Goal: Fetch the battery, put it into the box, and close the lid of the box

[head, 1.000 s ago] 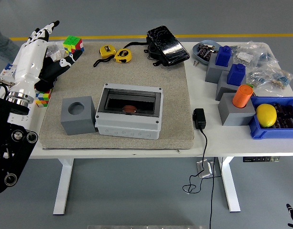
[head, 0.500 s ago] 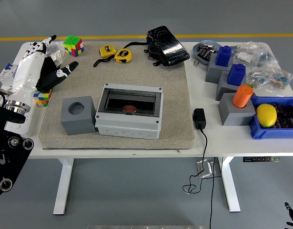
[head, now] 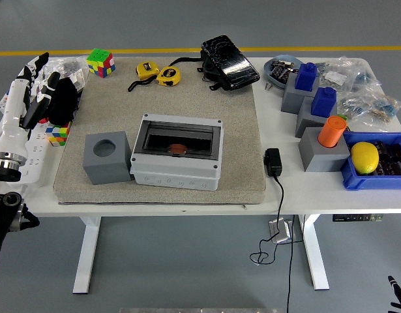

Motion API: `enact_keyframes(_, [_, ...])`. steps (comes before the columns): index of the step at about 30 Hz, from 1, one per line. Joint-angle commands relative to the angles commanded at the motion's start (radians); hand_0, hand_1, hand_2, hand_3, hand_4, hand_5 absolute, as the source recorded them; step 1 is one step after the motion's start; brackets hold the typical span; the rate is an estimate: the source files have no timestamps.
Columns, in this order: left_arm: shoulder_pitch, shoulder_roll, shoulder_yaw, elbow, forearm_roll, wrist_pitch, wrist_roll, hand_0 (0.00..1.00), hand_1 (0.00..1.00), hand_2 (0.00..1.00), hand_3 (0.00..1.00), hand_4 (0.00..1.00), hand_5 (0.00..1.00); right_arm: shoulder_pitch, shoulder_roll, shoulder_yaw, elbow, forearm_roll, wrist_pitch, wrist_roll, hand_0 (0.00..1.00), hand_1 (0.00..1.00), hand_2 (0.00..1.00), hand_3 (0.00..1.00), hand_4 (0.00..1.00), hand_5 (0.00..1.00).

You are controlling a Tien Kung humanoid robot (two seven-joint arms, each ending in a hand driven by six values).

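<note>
My left robot hand (head: 47,98) hangs empty, fingers loosely extended, at the surface's (head: 278,192) far left. The battery (head: 177,149) looks to lie inside the box (head: 177,153). Risk: the lid may not be fully latched, and I can't confirm.

We cannot make out what the small reddish-brown thing (head: 178,149) under the box (head: 177,160) lid is. A black thing (head: 40,91) partly hides a coloured cube (head: 57,132). The contents of the clear bags (head: 364,91) are too small to tell.
</note>
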Motion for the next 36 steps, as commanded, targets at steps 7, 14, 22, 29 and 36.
enact_keyframes(7, [0.043, -0.042, -0.059, -0.013, -0.105, -0.047, 0.001, 0.964, 0.953, 0.900, 0.902, 0.998, 0.998, -0.003, 0.001, 0.000, 0.000, 0.002, -0.001, -0.001, 0.843, 0.801, 0.767, 0.798, 0.998, 0.998])
enact_keyframes(14, [0.068, -0.073, -0.076, -0.024, -0.150, -0.055, -0.006, 0.968, 0.955, 0.898, 0.904, 0.998, 0.998, -0.004, 0.007, 0.002, 0.000, 0.003, -0.001, 0.000, 0.843, 0.801, 0.767, 0.798, 0.998, 0.998])
enact_keyframes(22, [0.075, -0.080, -0.074, -0.030, -0.149, -0.049, 0.001, 0.968, 0.954, 0.898, 0.906, 0.998, 0.998, 0.000, 0.007, -0.005, 0.000, 0.009, -0.002, 0.001, 0.842, 0.801, 0.767, 0.798, 0.998, 0.998])
enact_keyframes(29, [0.076, -0.086, -0.073, -0.035, -0.141, -0.041, 0.001, 0.967, 0.951, 0.898, 0.906, 0.998, 0.998, -0.002, 0.008, 0.001, 0.000, 0.008, -0.002, 0.000, 0.842, 0.801, 0.767, 0.798, 0.998, 0.998])
enact_keyframes(36, [0.078, -0.085, -0.073, -0.041, -0.131, -0.037, 0.003, 0.967, 0.951, 0.898, 0.908, 0.998, 0.998, -0.002, 0.011, -0.001, 0.000, 0.011, -0.002, 0.002, 0.842, 0.801, 0.767, 0.798, 0.998, 0.998])
